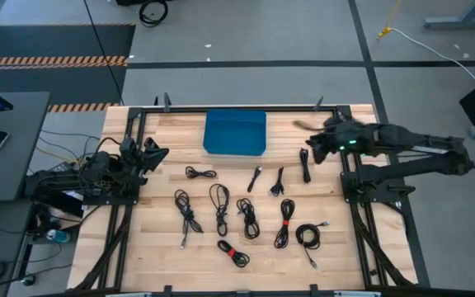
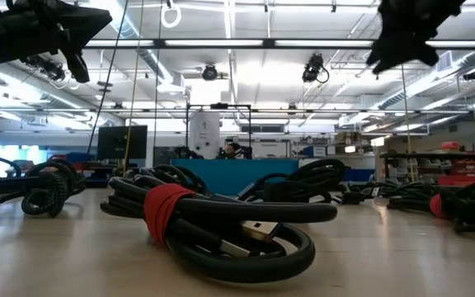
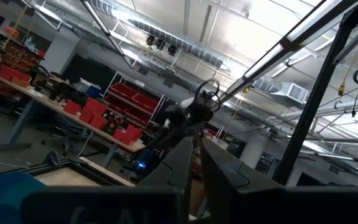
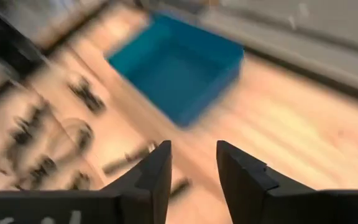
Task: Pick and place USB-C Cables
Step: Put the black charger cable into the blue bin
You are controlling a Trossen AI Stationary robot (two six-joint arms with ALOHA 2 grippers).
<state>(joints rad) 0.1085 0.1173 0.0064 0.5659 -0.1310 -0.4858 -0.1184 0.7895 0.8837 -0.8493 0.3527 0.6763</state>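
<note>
Hovering right gripper (image 1: 310,152) sits high and off to the side of nearest USB-C cable (image 1: 305,165), cable's long axis toward table front; left gripper (image 1: 157,153) well apart. Right wrist view: fingers (image 4: 157,177) parted, empty; blue bin (image 4: 179,65) ahead; cables below, blurred.

From above, a blue bin (image 1: 235,133) sits near the far edge of the wooden tabletop (image 1: 155,256), and everything else is placed from it. In front of the blue bin lie the USB-C cables (image 1: 219,206), thin black bundles spread in loose rows; two of them, farther from the bin toward the near edge, carry red ties. To the bin's right, the right claw (image 1: 310,148) hovers above the tabletop beside a straight black cable (image 1: 305,165), with nothing visibly held. To the bin's left, the left claw (image 1: 157,154) waits at the tabletop's left edge.
</note>
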